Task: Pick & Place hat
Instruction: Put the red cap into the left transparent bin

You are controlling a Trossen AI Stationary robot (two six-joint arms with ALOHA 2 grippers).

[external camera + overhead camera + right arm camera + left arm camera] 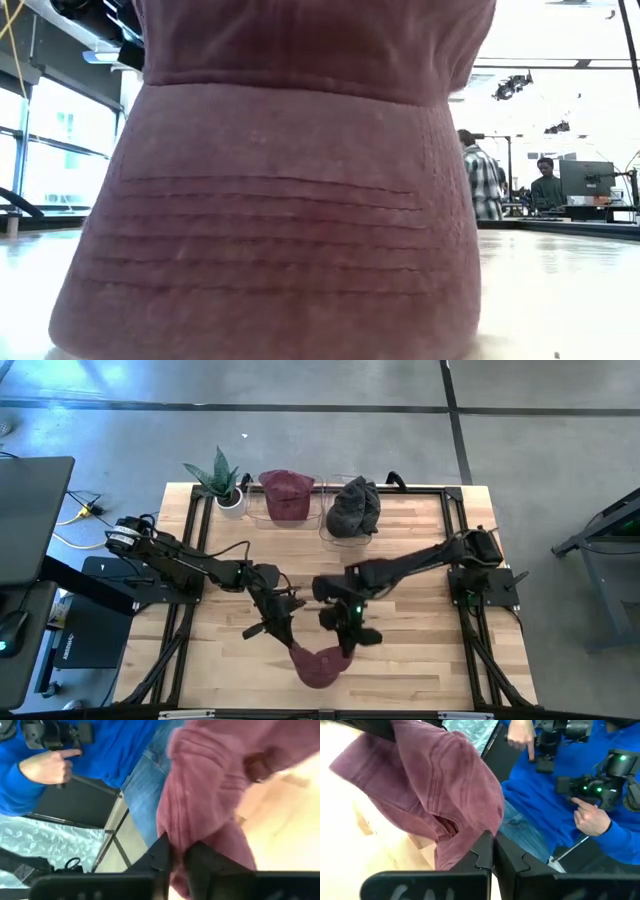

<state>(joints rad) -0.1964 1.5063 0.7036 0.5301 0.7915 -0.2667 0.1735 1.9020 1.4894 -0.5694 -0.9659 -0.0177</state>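
The maroon fabric cap with a stitched brim (pixel 318 665) sits low in the centre of the high view at the table's near edge. The left gripper (pixel 492 851) and right gripper (pixel 179 854) each pinch its cloth, jaws narrow.

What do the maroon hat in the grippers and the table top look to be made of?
The maroon hat looks like washed cotton twill: matte, soft folds, parallel stitch rows across the brim. The table top looks like light wood, probably butcher block: pale strips with visible grain and a slight sheen.
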